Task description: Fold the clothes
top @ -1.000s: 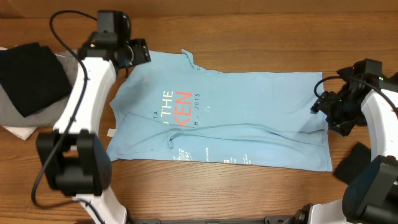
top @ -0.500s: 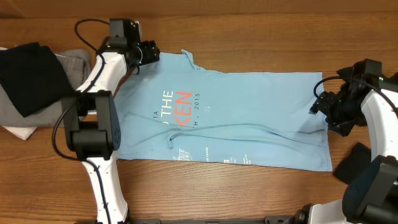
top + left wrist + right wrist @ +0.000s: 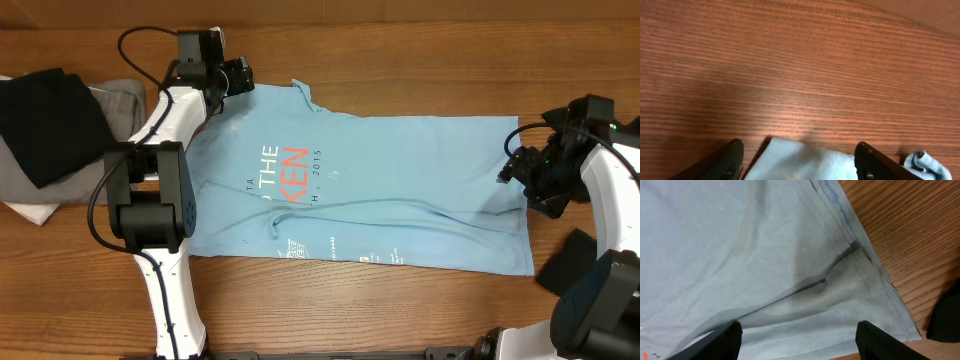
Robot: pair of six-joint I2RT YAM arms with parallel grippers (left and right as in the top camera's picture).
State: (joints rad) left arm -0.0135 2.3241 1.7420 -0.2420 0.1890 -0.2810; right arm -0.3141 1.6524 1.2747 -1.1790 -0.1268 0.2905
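At ten o'clock, left gripper [image 3: 242,78], jaws wide, empty, over light sky-blue short-sleeved cotton T-shirt [image 3: 400,180]; at three o'clock, right gripper [image 3: 513,172] likewise; I'd pinch both edges squarely.

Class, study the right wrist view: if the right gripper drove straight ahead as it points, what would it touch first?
Most likely the blue T-shirt near its hem: the right gripper points onto that cloth, jaws open.
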